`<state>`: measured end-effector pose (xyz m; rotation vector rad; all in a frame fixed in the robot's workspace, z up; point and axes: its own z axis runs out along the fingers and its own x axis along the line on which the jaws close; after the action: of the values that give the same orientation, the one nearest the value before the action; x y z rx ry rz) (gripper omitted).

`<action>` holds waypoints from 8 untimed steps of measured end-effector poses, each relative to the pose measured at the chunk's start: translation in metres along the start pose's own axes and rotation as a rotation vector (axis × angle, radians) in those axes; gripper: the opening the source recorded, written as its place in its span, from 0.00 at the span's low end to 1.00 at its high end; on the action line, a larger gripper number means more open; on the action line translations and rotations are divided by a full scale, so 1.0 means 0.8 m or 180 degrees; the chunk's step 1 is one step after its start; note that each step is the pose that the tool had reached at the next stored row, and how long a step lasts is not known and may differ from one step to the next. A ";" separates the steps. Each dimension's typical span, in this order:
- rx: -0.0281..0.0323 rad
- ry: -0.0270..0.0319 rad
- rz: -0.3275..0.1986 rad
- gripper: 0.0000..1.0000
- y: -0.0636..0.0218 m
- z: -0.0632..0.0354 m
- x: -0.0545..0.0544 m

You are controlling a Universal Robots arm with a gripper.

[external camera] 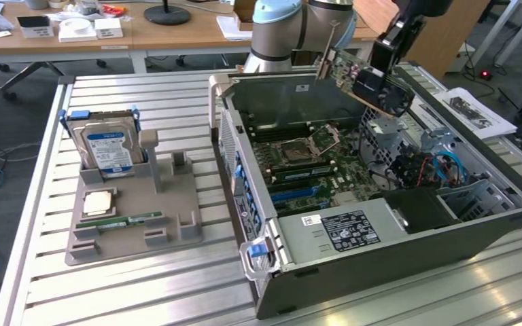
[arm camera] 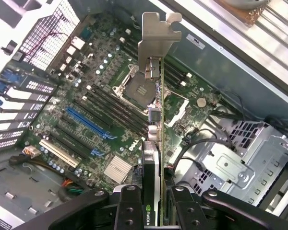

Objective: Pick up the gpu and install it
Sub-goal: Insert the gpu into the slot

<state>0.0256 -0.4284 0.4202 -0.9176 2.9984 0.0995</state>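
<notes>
- Carrying the gpu (external camera: 368,80) is the step you have in hand: your gripper (arm camera: 152,203) is pinched on the card's edge.
- You hold the card tilted in the air above the far rim of the open computer case (external camera: 379,261), touching nothing.
- By my judgement, seating it calls for squaring its edge to the blue slot (arm camera: 89,122) on the motherboard (arm camera: 110,96).

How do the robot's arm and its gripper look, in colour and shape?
The arm is a silver-grey tube with a light blue joint cap. The gripper is black: two flat fingers with round screw holes, on curved black links.
</notes>
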 end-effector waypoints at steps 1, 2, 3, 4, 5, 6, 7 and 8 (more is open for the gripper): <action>0.0000 0.0001 -0.0024 0.27 0.000 0.000 0.000; -0.0001 0.0003 -0.0048 0.27 0.000 0.000 0.000; -0.0002 0.0004 -0.0074 0.27 0.000 0.000 0.000; -0.0002 0.0006 -0.0096 0.27 0.000 0.000 0.000; -0.0003 0.0007 -0.0120 0.27 0.000 0.000 0.000; -0.0003 0.0008 -0.0144 0.27 0.000 0.000 0.000; -0.0004 0.0010 -0.0167 0.27 0.000 0.000 0.000; -0.0004 0.0011 -0.0190 0.27 0.000 0.000 0.000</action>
<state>0.0256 -0.4285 0.4202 -1.0073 2.9714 0.0997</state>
